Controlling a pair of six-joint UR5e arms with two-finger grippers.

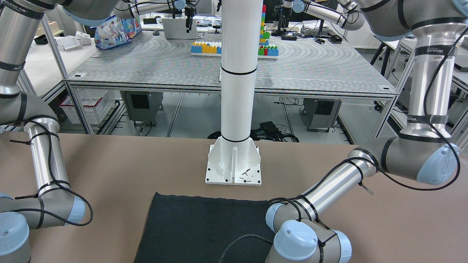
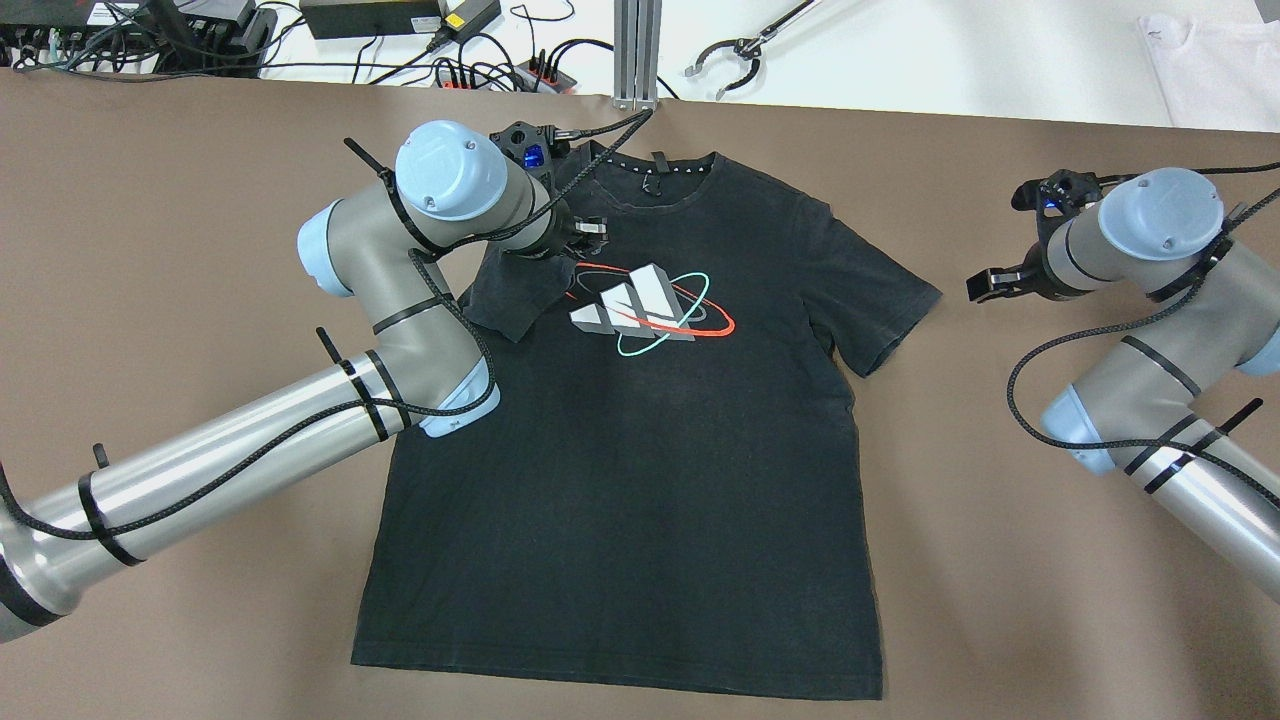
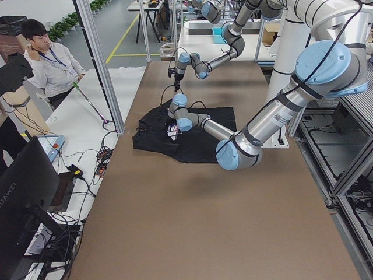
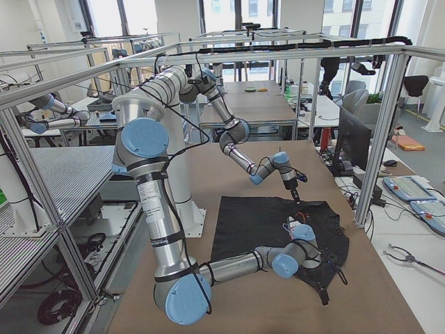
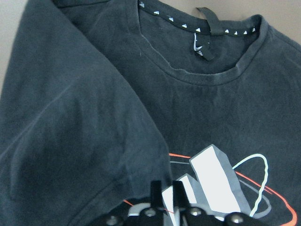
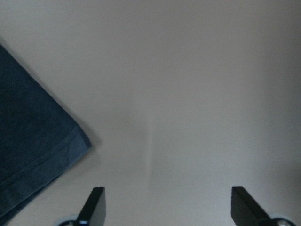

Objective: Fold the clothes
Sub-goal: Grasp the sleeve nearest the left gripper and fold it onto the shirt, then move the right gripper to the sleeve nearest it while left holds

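The black T-shirt (image 2: pixel 640 480) is lying flat on the counter (image 2: pixel 1000 600), collar at 12 o'clock, one sleeve folded onto the chest, with the left claw (image 5: pixel 167 188) hovering clenched over the logo and the right claw (image 6: pixel 165 193) hanging released at the shirt's 3 o'clock.

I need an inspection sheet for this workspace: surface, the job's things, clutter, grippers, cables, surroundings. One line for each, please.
Surface: brown table, smooth.
Job's things: black T-shirt lies face up; one sleeve folded onto the chest, the other flat.
Clutter: dark bits on the pillar base; nothing else seen.
Grippers: left gripper shut at the folded sleeve; right gripper open over bare table beside the flat sleeve.
Cables: a black cable loop hangs free at the right arm; others tied along both arms.
Surroundings: power strip and grabber tool beyond the table edge; a person at the next table.
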